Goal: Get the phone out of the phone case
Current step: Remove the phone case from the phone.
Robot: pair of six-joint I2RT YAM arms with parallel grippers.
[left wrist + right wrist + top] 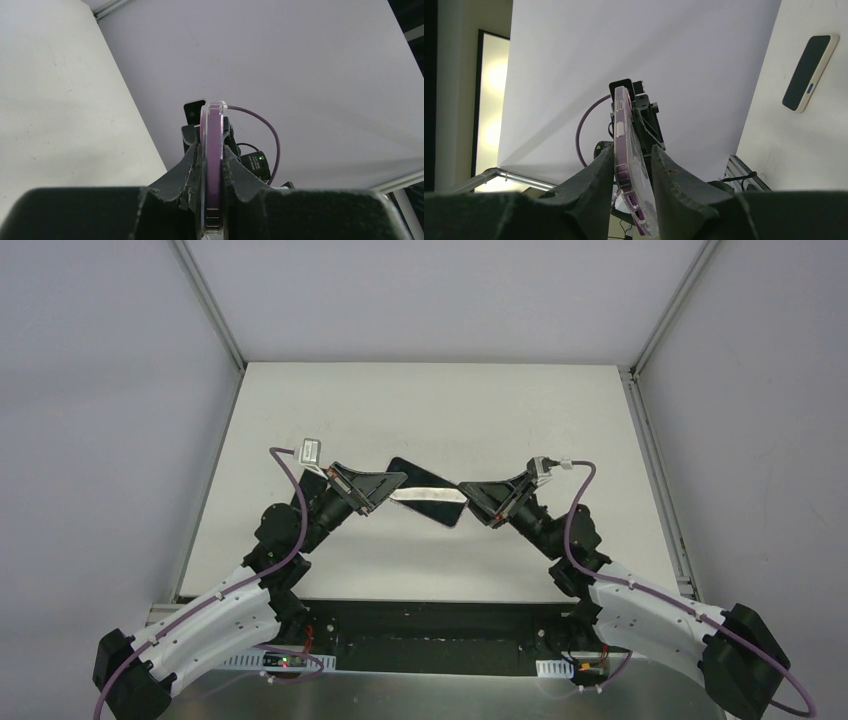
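Note:
A purple phone (215,125) in a clear phone case (640,172) hangs broad face up above the table between both arms, a dark slab with a pale band across it in the top view. My left gripper (213,150) is shut on its left end, one finger pressed to each face. My right gripper (633,149) straddles the other end. The phone sits tilted between those jaws, its purple edge against the left finger (604,165). The clear back meets the right finger (669,180) lower down, with a narrow gap at that fingertip.
A second phone (810,72) with a dark screen and a beige rim lies flat on the white table (330,410), off to the left, partly hidden under the left arm. Grey walls and metal rails (655,470) bound the table on three sides.

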